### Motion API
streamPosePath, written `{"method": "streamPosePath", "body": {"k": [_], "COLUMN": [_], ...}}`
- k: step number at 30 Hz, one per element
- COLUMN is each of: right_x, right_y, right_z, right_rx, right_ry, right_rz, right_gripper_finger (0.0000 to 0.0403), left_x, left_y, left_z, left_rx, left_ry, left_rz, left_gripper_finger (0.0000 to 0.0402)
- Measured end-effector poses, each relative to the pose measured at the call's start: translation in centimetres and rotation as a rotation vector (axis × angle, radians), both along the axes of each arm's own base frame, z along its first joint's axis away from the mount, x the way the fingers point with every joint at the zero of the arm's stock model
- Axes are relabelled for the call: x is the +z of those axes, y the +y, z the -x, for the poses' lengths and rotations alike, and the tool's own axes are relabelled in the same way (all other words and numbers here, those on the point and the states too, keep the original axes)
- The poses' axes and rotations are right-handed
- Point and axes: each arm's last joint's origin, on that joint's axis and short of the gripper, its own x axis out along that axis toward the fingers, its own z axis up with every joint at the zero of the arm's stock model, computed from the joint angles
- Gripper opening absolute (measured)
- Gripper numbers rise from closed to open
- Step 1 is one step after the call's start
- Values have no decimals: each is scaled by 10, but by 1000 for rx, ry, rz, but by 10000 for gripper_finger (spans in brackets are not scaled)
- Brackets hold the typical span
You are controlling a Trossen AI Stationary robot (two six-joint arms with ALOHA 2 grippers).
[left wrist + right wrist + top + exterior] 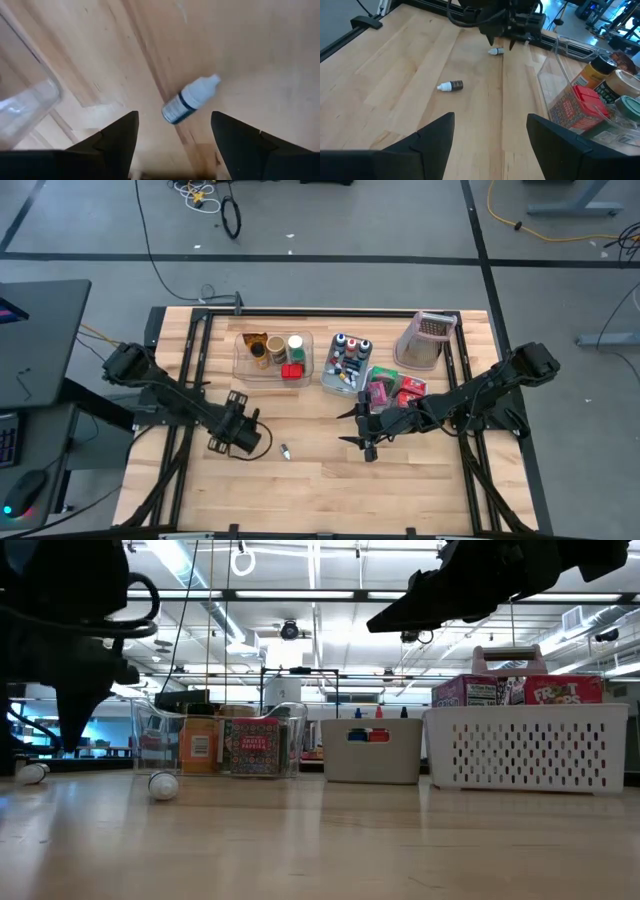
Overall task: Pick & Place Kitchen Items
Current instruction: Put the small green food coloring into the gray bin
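Two tiny white-capped bottles lie on their sides on the bare wood. One bottle [285, 451] [451, 86] [163, 785] rests between the two arms. The other bottle [495, 51] [190, 100] lies just under my left gripper [240, 440] [172, 132], which hovers open above it, fingers on either side, apart from it. My right gripper [362, 432] [490, 132] is open and empty, raised above the table's middle. Jars and a red box stand in the clear bin [273, 355], small bottles in the grey bin [345, 365], and pink and red boxes in the white perforated bin [395, 390].
The three bins stand in a row along the far half of the table. A pink-topped grater-like thing [425, 340] stands at the far right. A corner of the clear bin [25, 100] is close beside my left gripper. Bare wood stretches along the near half.
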Motion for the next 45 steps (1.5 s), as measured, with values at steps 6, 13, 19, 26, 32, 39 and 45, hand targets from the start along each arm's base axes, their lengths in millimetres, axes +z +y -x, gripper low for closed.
{"method": "streamPosePath", "body": {"k": [6, 13, 19, 26, 32, 39, 45], "right_x": [0, 0, -2, -14, -17, -14, -15], "right_y": [0, 0, 0, -3, -4, -3, -3], "right_z": [0, 0, 1, 8, 10, 8, 9], "right_rx": [0, 0, 0, 1, 0, -1, -2], "right_ry": [0, -3, 21, 160, 194, 163, 175], "right_rz": [0, -1, 8, 61, 73, 59, 62], "right_gripper_finger": [261, 261, 261, 261, 261, 261, 261], "left_x": [-13, -18, -23, -24, -17, 4, 38], "left_y": [3, 0, -1, -2, -6, -10, 6], "left_z": [7, 5, 2, -4, -16, -43, -83], "left_rx": [-14, -39, -35, 58, 183, 135, 123], "left_ry": [3, 53, 75, 18, -105, -288, -531], "left_rz": [6, 67, 81, 86, 49, 45, -89], "left_gripper_finger": [256, 232, 156, 81, 88, 87, 93]}}
